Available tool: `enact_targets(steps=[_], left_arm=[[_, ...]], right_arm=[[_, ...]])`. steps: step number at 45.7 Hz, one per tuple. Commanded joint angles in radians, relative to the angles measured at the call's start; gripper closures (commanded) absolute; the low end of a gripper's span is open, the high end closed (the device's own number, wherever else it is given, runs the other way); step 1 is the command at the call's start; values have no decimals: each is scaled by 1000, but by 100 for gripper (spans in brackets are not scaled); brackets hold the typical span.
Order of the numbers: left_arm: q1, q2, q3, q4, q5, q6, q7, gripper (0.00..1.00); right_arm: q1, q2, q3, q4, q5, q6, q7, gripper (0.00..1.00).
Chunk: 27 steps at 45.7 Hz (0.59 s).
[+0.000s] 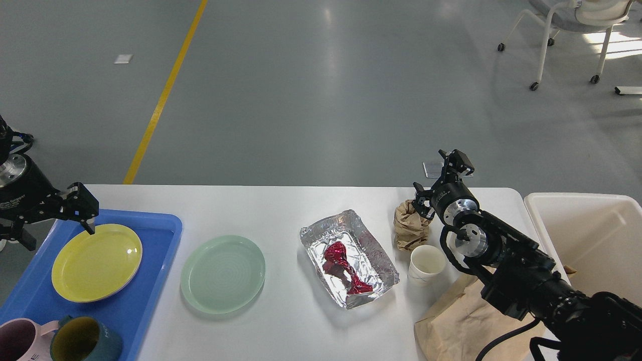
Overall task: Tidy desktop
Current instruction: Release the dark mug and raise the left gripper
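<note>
Head view looks down on the bench (301,200), the white desktop with rounded corners and a smooth matte top that fills the lower half of the frame, with grey floor beyond it. I place everything against the foil tray (373,250), which sits near the middle of the bench with a crumpled red wrapper (345,265) inside.

Left of the foil tray lies a pale green plate (222,274), bare on the bench. Farther left is a blue tray (155,260) carrying a yellow plate (97,262) and, at its near corner, a pink mug (20,341) and a dark teal mug (85,341). The crockery seems to be gathering there, so the green plate probably belongs on it too.

Just right of the foil tray stand a crumpled brown paper bag (410,228) and a white paper cup (426,264); a flat brown paper bag (461,321) lies nearer me. A cream bin (551,200) sits at the bench's right end, likely for this rubbish.

The right gripper (426,198) hangs at the top of the crumpled bag, apparently to pick it up; it is too dark and end-on to tell whether it is closed or has hold of it. The left gripper (83,210), far left of the foil tray, hovers over the yellow plate's rim with its fingers parted, holding nothing.
</note>
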Motion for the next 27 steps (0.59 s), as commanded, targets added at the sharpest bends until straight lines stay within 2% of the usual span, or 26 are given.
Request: enact_targets(steps=[1,20,27], left_arm=[[2,-1,-1,-2,0,0,0,4],[8,14,-9,-11,0,0,-3,4],[8,25,-12,-48,-2,0,-5,4]], right_arm=[[0,0,0,0,0,0,0,0],[0,-1,0,1,0,0,0,0],[0,0,0,0,0,0,0,0]])
